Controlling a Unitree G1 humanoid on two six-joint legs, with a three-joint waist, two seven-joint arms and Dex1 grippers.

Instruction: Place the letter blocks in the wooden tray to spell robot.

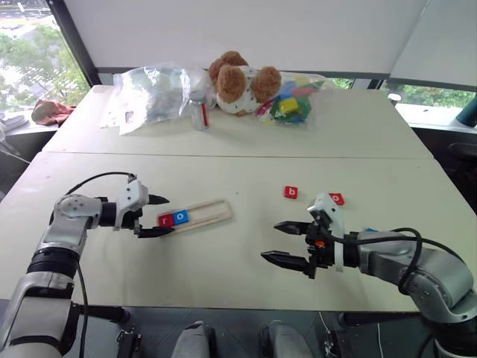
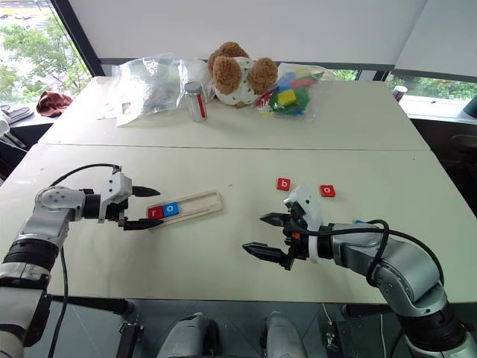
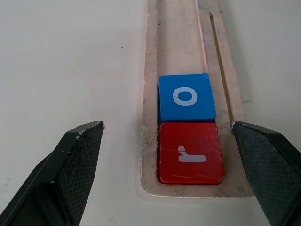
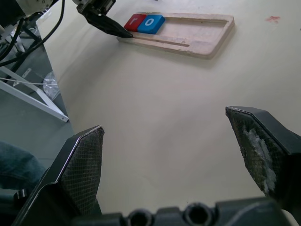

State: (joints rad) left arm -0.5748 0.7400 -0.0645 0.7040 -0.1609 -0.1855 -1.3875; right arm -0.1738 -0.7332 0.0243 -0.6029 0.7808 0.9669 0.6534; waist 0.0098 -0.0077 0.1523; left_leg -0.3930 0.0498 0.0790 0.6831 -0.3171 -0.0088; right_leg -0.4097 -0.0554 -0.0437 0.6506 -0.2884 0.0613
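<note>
two letter blocks (image 3: 188, 132) sat in one wooden tray (image 1: 209, 215); three more letter tiles (image 2: 284, 184) lay on the table.

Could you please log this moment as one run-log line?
tray: r, o seated | b tile, o tile, blue tile loose on table | left pincer open at tray end | right pincer open, empty

Pale raw-wood tray (image 3: 150, 94) holds glossy plastic blocks (image 3: 188, 127).

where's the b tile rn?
Head views: the red b tile lies loose on the table, right of the wooden tray, just beyond the right gripper.
</note>
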